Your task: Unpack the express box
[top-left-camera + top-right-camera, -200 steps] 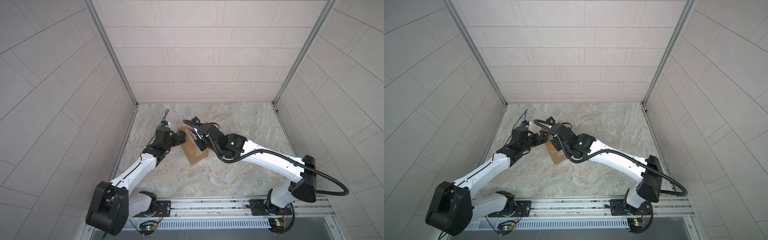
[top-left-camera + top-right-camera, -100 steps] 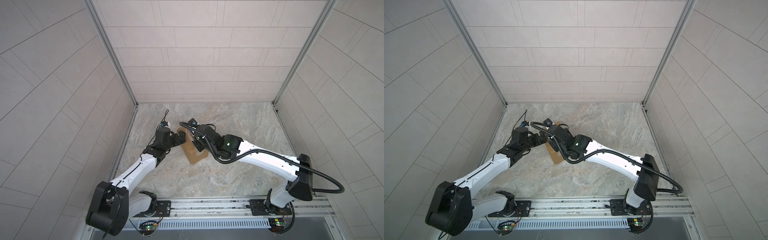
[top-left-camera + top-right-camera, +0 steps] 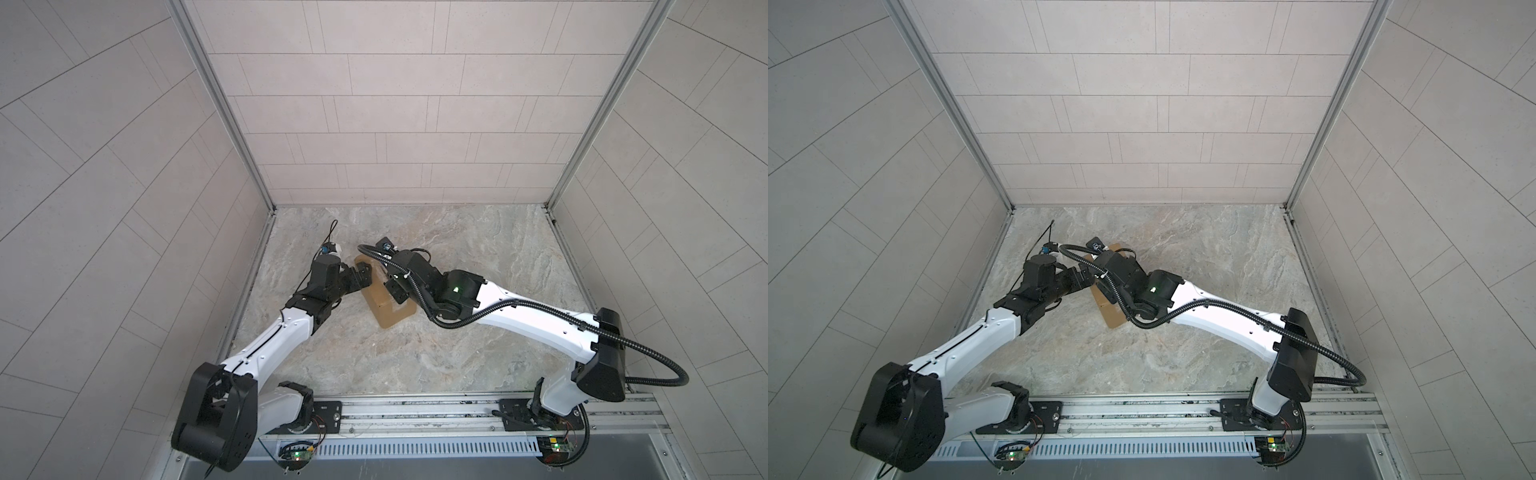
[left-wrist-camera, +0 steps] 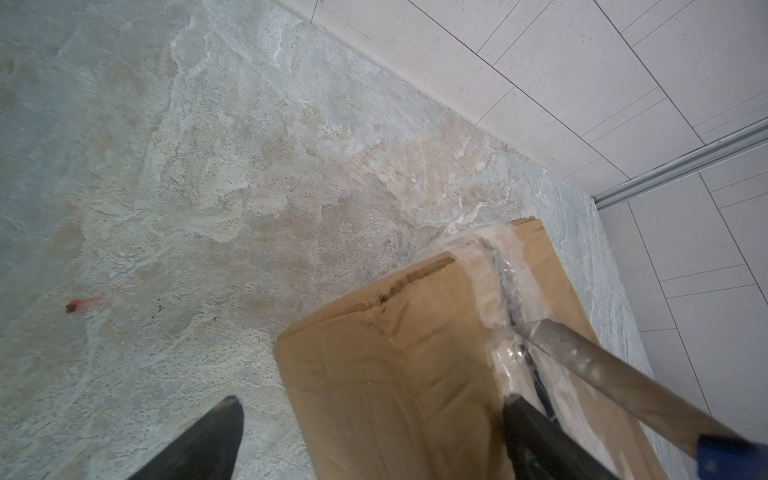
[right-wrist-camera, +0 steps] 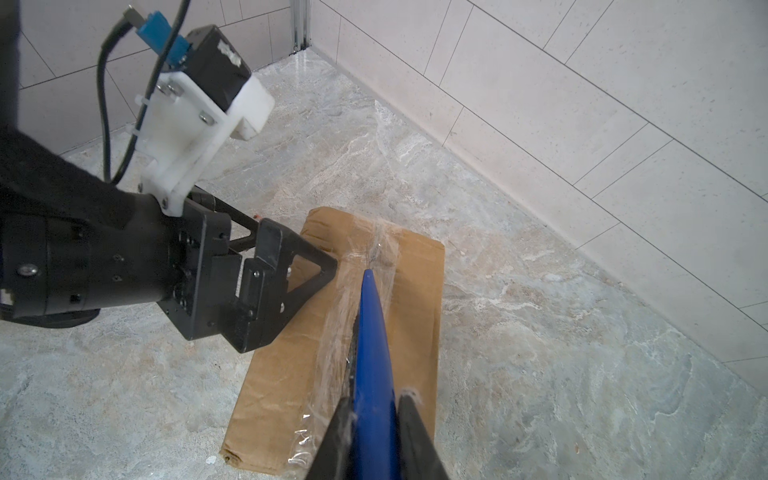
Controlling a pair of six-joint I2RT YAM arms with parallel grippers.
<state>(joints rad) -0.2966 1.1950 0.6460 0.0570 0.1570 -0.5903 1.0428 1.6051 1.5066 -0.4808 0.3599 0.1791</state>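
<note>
Express box (image 3: 388, 311) lies flat on marble tabletop (image 3: 415, 357), left of centre. Right gripper (image 5: 374, 409) clamps blue-handled knife (image 5: 372, 332), blade tip in seam under clear tape (image 4: 482, 291). Left gripper (image 4: 365, 436) spread wide, one finger over box beside seam, other over bare marble. Right arm (image 3: 519, 316) hides part of box from above. Small red scrap (image 4: 79, 305) nearby.

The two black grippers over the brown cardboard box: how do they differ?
The black left gripper stands wide open; the black right gripper is shut. The left gripper holds nothing; the right gripper clamps a blue-handled metal knife. Both hang over the brown cardboard box, at its clear tape seam.
</note>
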